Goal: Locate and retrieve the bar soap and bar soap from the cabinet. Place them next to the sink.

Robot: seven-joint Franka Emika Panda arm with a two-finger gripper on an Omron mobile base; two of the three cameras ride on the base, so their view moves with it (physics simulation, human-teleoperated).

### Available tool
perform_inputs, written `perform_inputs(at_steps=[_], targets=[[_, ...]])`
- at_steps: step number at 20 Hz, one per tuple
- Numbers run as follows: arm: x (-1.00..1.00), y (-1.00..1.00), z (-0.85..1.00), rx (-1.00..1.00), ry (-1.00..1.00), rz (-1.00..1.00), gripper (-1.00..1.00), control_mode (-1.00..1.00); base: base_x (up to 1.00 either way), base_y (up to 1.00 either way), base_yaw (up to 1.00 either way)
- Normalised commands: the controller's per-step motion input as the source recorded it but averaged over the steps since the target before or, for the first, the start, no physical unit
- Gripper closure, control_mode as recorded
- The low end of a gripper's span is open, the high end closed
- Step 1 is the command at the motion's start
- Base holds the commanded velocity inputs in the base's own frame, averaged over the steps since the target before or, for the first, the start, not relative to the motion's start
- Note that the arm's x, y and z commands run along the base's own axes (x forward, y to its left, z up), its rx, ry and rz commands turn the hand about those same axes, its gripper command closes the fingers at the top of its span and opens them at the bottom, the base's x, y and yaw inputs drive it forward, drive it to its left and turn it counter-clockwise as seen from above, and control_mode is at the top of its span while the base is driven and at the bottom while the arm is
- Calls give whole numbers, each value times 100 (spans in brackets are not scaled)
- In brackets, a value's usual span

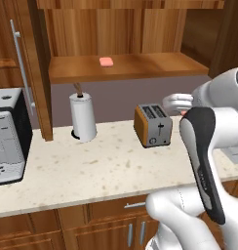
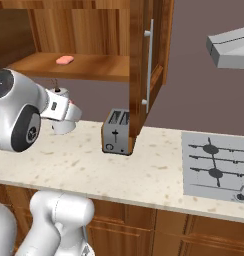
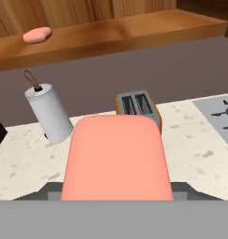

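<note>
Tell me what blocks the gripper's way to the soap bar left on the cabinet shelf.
Nothing visible does. The second bar soap lies alone on the cabinet shelf, door swung open. The toaster and paper towel roll stand lower, on the counter. But the gripper already grips a bar soap.

salmon-pink bar soap, speckled cream counter

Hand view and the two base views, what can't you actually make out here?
- Claw fingertips: hand view, covered by the held bar soap.
- Claw: left base view, left of the arm's own forearm; its jaws cannot be read.
- Held soap's far edge: hand view, overlaps the toaster.
- Stovetop: right base view, cut by the right edge.
- Second bar soap on the cabinet shelf: too small for detail.
</note>
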Motion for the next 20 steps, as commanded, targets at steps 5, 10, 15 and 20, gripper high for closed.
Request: perform_inputs(at_steps=[5, 10, 15, 20], targets=[[-45, 25, -28, 0, 2, 33, 100, -100, 0, 0, 0], [-17, 22, -21, -4, 6, 17, 100, -100, 0, 0, 0], [-7, 1, -13, -4, 0, 0, 100, -100, 0, 0, 0], [-1, 0, 0, 0, 0, 0, 100, -100, 0, 0, 0]])
